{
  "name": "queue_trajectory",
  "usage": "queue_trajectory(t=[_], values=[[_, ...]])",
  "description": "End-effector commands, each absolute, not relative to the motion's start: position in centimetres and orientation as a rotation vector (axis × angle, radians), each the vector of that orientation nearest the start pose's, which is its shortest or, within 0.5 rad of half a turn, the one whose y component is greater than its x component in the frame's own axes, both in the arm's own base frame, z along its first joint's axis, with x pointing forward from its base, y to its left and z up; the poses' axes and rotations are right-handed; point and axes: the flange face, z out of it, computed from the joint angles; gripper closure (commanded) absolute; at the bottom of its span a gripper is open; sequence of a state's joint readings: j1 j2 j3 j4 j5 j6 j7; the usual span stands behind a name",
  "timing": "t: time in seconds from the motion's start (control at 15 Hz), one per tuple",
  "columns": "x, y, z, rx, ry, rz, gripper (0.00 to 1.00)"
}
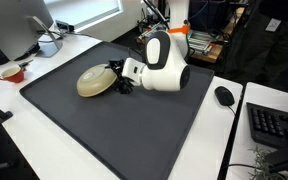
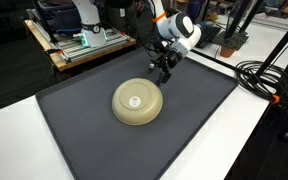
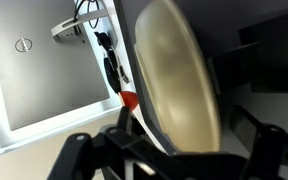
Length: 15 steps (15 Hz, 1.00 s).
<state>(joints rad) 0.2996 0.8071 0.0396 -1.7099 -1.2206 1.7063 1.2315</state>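
Note:
A beige bowl (image 1: 94, 82) lies upside down on the dark grey mat (image 1: 114, 130); it also shows in the other exterior view (image 2: 137, 102) on that mat (image 2: 184, 130). My gripper (image 1: 119, 84) hovers low at the bowl's rim, also seen in an exterior view (image 2: 162, 72). In the wrist view the bowl (image 3: 174, 80) fills the space ahead, and my gripper (image 3: 174, 160) has its black fingers spread wide to either side of it. The jaws are open and hold nothing.
A small red cup (image 1: 12, 72) and a monitor (image 1: 19, 25) stand beyond the mat's far corner. A mouse (image 1: 224, 96) and a keyboard (image 1: 276, 125) lie on the white table. Black cables (image 2: 259, 75) and a wooden cart (image 2: 79, 45) border the mat.

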Motion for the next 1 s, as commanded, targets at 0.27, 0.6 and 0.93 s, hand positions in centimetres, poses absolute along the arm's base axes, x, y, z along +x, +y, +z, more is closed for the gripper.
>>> queue_trajectory(t=[0.27, 0.6, 0.93], values=[[60.9, 10.2, 11.5, 1.894, -0.175, 0.239, 0.00], [61.0, 9.0, 9.7, 1.854, -0.158, 0.237, 0.00], [60.5, 10.4, 11.4, 1.766, -0.136, 0.337, 0.49]])
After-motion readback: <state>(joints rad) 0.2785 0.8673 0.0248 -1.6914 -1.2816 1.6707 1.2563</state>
